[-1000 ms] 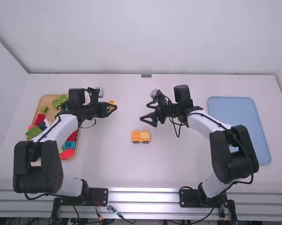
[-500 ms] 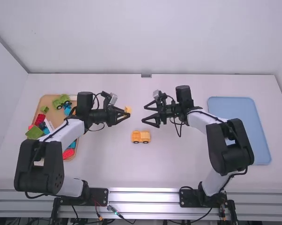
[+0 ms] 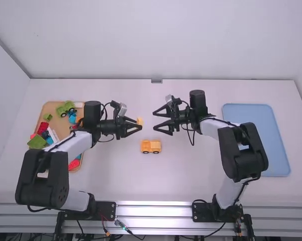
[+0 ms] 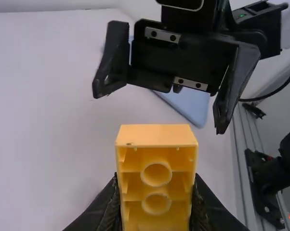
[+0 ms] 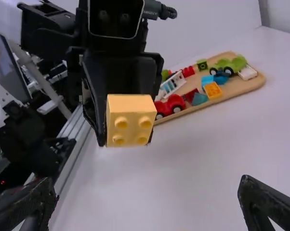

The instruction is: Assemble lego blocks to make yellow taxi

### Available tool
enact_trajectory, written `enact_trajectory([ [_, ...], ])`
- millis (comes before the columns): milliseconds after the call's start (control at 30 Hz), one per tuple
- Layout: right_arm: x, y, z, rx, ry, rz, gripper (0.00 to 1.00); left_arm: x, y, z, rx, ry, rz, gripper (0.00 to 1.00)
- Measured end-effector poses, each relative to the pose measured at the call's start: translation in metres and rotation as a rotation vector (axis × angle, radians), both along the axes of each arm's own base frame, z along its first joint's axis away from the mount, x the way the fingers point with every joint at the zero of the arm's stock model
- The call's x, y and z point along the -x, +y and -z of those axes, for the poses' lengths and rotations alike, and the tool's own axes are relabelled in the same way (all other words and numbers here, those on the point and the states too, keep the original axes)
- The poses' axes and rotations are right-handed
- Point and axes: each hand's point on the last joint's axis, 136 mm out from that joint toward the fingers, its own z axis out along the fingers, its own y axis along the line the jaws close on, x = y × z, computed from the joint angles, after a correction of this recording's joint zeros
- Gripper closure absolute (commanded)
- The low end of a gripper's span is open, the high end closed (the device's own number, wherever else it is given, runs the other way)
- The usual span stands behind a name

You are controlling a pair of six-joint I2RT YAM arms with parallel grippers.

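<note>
Far left on the table [image 3: 111,175]: wooden tray [image 3: 49,107] of mixed toy blocks; green car [image 3: 65,108] at its far end, white lattice piece [image 3: 51,135] about midway along, red car [image 5: 173,106] toward the near end, an orange block [image 5: 213,90] by its right edge. Left arm [image 3: 76,143] reaches across the near part of the tray. Left tool [image 3: 140,127], left of middle: fingers closed in on a yellow block [image 5: 130,120], gripping it between the tips, raised above the table. Block's four studs point toward the right tool [image 3: 154,121]; left wrist view looks into its hollow side, two round tubes visible. Yellow truck [image 3: 151,146], the partly built taxi, stands on the table at middle, nearer than the held block and slightly right of it, black wheels at its near side. Right tool: fingers wide apart, nothing between them, facing the block, not touching it. Far right: blue tray [image 3: 256,140], flat on the table, beyond the right arm [image 3: 241,150].
</note>
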Motion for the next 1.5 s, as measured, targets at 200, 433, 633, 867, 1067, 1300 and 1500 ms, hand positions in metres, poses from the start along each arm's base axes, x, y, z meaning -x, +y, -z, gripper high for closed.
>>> enact_trajectory([
  [200, 0.011, 0.014, -0.005, -0.013, -0.001, -0.052, 0.07, 0.012, -0.026, 0.000, -0.014, -0.033, 0.073, 0.98],
  [433, 0.014, 0.017, -0.006, -0.011, 0.029, -0.062, 0.25, 0.012, -0.029, 0.000, -0.022, -0.059, 0.078, 0.98],
  [633, 0.017, 0.015, -0.009, -0.026, 0.029, -0.082, 0.44, 0.011, -0.029, 0.000, -0.033, -0.096, 0.084, 0.98],
  [867, 0.023, 0.021, -0.012, -0.032, 0.030, -0.108, 0.56, 0.010, -0.029, -0.001, -0.032, -0.143, 0.083, 0.98],
  [1067, 0.026, 0.023, -0.012, -0.036, 0.030, -0.125, 0.71, 0.012, -0.028, 0.003, -0.031, -0.139, 0.078, 0.98],
  [1300, 0.027, 0.022, -0.013, -0.045, 0.007, -0.131, 1.00, 0.013, -0.029, 0.002, -0.024, -0.124, 0.079, 0.93],
  [1500, 0.027, 0.022, -0.013, -0.040, 0.025, -0.129, 1.00, 0.010, -0.029, 0.000, -0.025, -0.153, 0.078, 0.52],
])
